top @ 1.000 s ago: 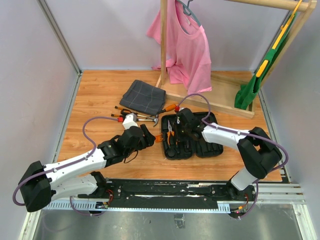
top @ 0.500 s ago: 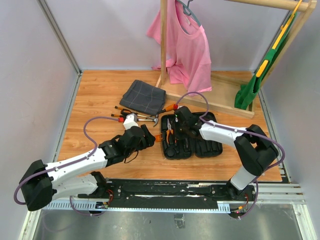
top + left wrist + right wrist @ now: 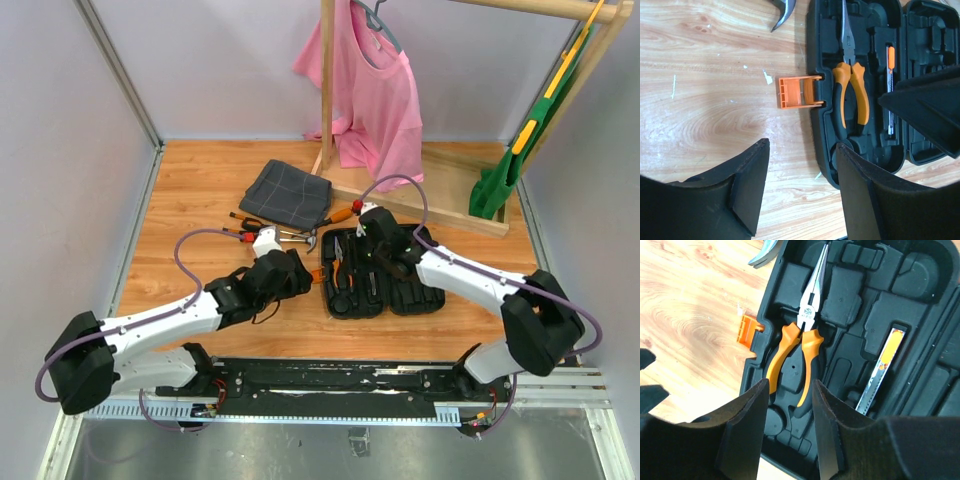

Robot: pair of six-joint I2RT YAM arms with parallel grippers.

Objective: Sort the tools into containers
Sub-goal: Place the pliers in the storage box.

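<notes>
The black tool case [image 3: 420, 295] lies open on the wooden table, its orange clasp [image 3: 797, 92] sticking out to the left. Orange-handled pliers [image 3: 795, 355] rest in their moulded slot, and a slim silver-and-orange tool [image 3: 882, 370] lies in a slot beside them. My right gripper [image 3: 789, 387] hovers over the case, open, with nothing between its fingers. My left gripper [image 3: 800, 150] is open and empty above the bare wood just left of the case [image 3: 860, 145]. A hammer [image 3: 295, 238] and several screwdrivers [image 3: 240, 225] lie on the table behind the left gripper [image 3: 290, 272].
A dark grey checked cloth [image 3: 287, 193] lies behind the tools. A wooden rack [image 3: 420, 195] with a pink shirt [image 3: 375, 90] and a green garment [image 3: 505, 165] stands at the back right. Grey walls close in the table on both sides.
The right gripper's jaws have opened, and it has risen a little over the case. The left arm has edged slightly right, still open.
</notes>
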